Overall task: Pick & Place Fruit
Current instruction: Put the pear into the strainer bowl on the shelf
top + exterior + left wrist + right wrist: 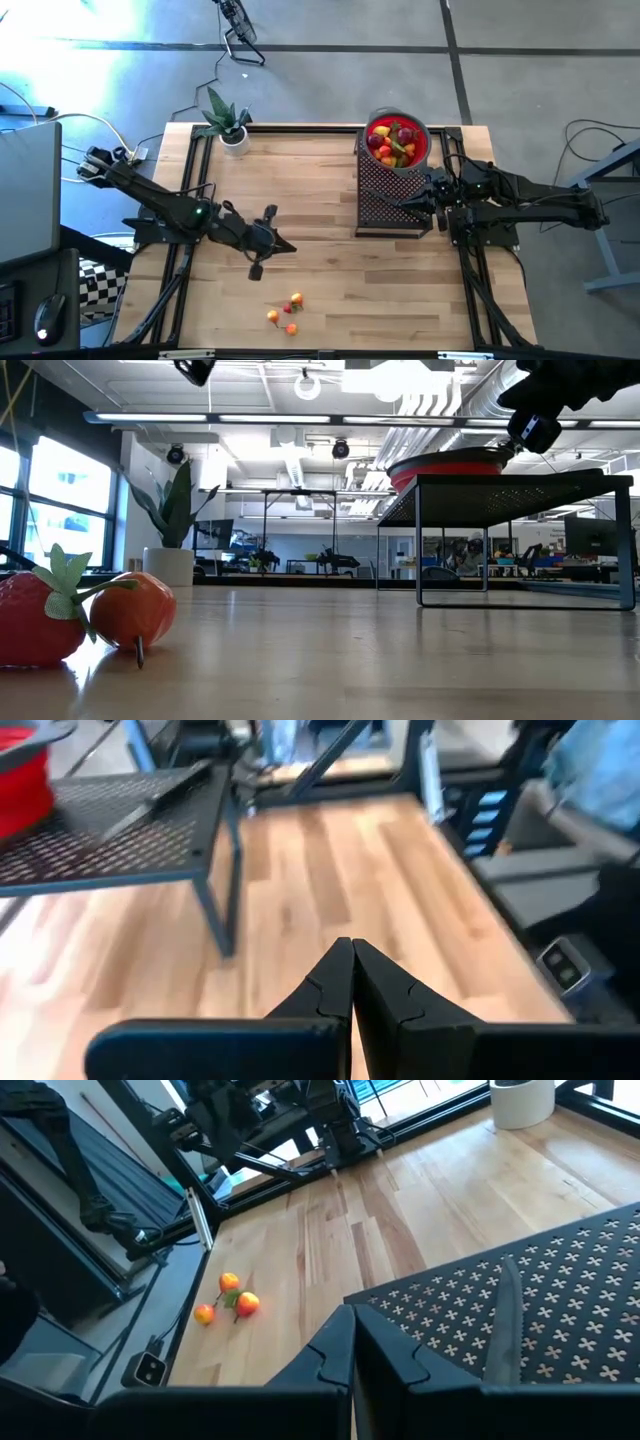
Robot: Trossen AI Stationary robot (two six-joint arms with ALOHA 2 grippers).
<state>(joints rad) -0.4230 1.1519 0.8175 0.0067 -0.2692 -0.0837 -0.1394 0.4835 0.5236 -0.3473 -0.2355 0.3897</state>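
From the high view, the left gripper (285,247) is clenched with nothing in it, poised over the bare middle of the wooden table (320,290); its arm reaches in low from the left edge, elbow bent. The right gripper (408,203) is likewise clenched and empty, at the right edge of the black mesh rack (385,195), its arm stretched in from the right side. A red bowl (397,140) heaped with fruit (393,142) sits on the rack's far end. Four loose fruits (286,313) lie close together near the table's front edge, well apart from both grippers. A potted plant (228,122) stands at the far left corner.

From the low view, a red strawberry-like fruit (35,618) and an orange one (135,610) touch each other in the near foreground; the rack (520,490) carries the bowl (445,465) beyond.

From the left wrist view, the gripper (352,978) shows its fingers pressed together above the table, with the rack (120,830) ahead.

From the right wrist view, the gripper (353,1342) shows its fingers pressed together over the rack's (560,1300) edge, beside a knife blade (503,1325) lying on the mesh; the loose fruits (228,1300) lie on the table beyond. No readable writing shows anywhere.
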